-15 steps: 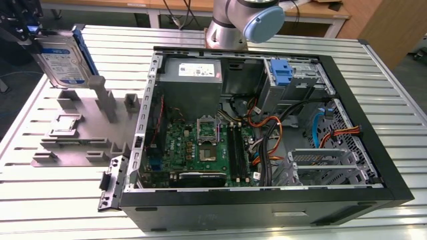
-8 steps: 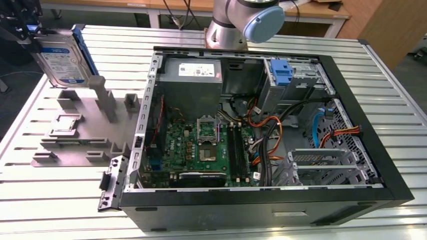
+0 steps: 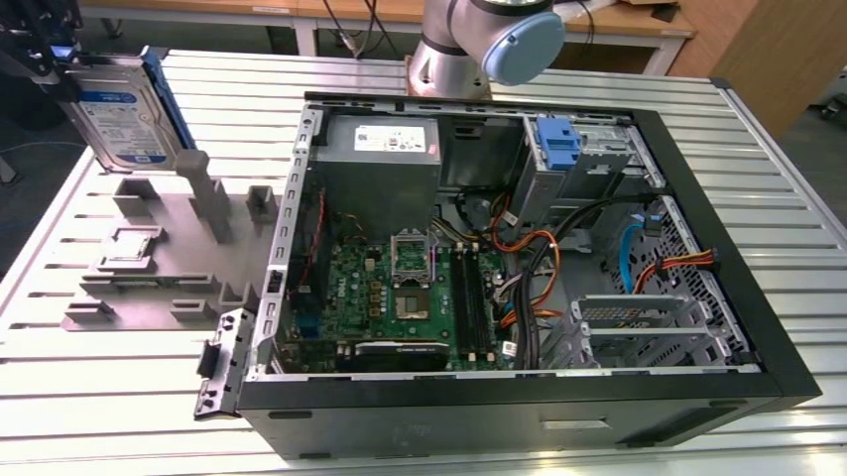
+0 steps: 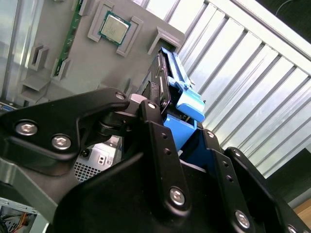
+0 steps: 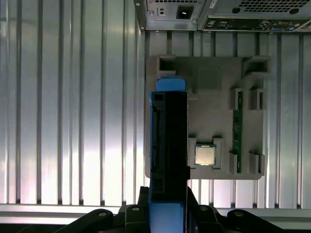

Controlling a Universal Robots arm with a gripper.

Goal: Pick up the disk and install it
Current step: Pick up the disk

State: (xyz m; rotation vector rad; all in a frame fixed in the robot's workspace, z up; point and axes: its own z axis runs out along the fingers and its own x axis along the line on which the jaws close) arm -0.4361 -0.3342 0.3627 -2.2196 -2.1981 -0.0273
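Silver disk (image 3: pixel 122 109) with blue rails, clamped on edge in the gripper (image 3: pixel 56 67) at the exterior view's upper left. Stands upright there, label turned toward that camera, over the far end of a grey fixture (image 3: pixel 159 288) and seemingly clear of its posts. Black fingers (image 4: pixel 163 150) pressed against both flat sides in the second wrist view, with a blue rail end poking out beyond them. Seen edge-on in the first wrist view, dark between blue strips, hanging over one edge of the fixture. On the fixture, a square chip (image 5: pixel 204 155) in its pocket and a thin green memory stick (image 5: pixel 236 138) on edge in a slot just beside it. Ribbed metal table (image 3: pixel 93 397) beneath everything. At the exterior view's right, well apart from the disk, an open black case (image 3: pixel 530 397) lying on its side, with a green motherboard (image 3: pixel 397 288), loose cables and a blue latch (image 3: pixel 560 144) at the drive bay.
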